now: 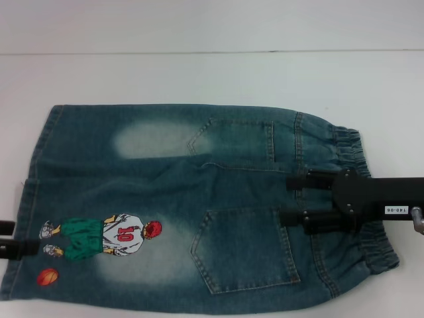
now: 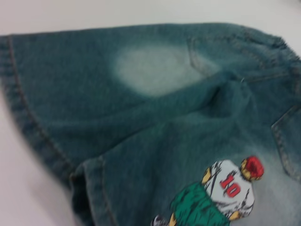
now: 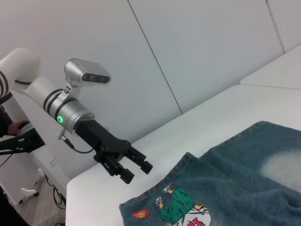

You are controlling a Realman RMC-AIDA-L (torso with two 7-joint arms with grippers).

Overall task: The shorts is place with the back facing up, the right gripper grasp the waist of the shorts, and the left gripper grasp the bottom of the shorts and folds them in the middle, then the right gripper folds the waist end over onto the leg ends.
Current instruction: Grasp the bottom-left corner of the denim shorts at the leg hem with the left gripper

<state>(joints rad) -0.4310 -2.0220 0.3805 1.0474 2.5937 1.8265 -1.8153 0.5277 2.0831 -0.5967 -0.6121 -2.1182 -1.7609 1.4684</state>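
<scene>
The shorts (image 1: 165,192) lie flat, back up, with both patch pockets showing. The gathered waist (image 1: 358,152) is at the right and the leg hems (image 1: 30,199) at the left, near the cartoon print (image 1: 106,238) and orange ball (image 1: 47,277). My right gripper (image 1: 286,199) reaches in from the right over the waistband, open, with its fingers spread above the lower pocket's top edge. My left gripper (image 1: 14,238) is at the left edge beside the hem. In the right wrist view, the left gripper (image 3: 136,169) is open just off the shorts (image 3: 235,188).
The white table (image 1: 199,76) extends bare beyond the shorts toward the back wall. In the left wrist view the hem (image 2: 28,117) runs close by, with a raised crease in the denim (image 2: 221,89) near the centre seam.
</scene>
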